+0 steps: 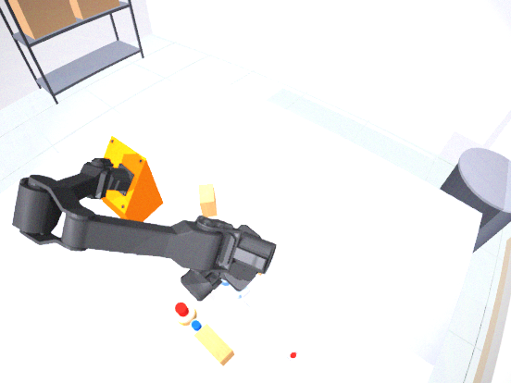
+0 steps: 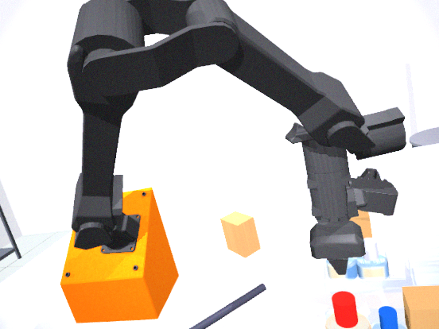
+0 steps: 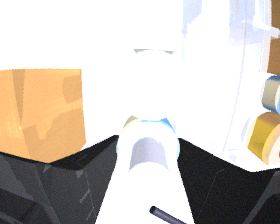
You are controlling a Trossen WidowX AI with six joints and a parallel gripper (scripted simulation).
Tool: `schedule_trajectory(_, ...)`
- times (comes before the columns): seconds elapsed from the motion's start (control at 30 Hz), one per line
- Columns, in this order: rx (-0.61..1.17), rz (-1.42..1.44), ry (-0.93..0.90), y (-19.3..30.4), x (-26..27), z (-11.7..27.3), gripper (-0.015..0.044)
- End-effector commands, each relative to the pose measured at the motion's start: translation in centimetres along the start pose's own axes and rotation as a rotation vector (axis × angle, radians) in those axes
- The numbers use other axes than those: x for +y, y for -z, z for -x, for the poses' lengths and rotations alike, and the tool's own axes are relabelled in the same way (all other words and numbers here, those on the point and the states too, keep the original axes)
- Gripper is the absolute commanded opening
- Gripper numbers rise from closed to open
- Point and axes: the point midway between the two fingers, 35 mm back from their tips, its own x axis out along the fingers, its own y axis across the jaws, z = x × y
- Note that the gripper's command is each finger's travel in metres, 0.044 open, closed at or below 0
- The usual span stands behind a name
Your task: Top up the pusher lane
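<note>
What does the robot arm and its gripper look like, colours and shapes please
The arm is dark charcoal grey with chunky rounded joints and faceted links, bolted to an orange block base. The gripper is the same dark grey, with tapered wedge-like fingers. No cables or markings are visible.

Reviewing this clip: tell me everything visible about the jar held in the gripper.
The jar is pale, almost white, with a light-blue rim, smooth like plastic or glass. It stands upright, pinched between the dark fingers of the gripper, which is shut on it. In the exterior view it sits low under the gripper beside a similar jar. Its base is hidden.
</note>
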Motion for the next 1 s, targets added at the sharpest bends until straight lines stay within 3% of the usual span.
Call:
schedule_trajectory(0.0,-0.014,-0.005,0.006,-0.36,-0.12,-0.08,0.0)
schedule_trajectory(0.97,-0.014,-0.005,0.006,0.11,-0.12,-0.32,0.0)
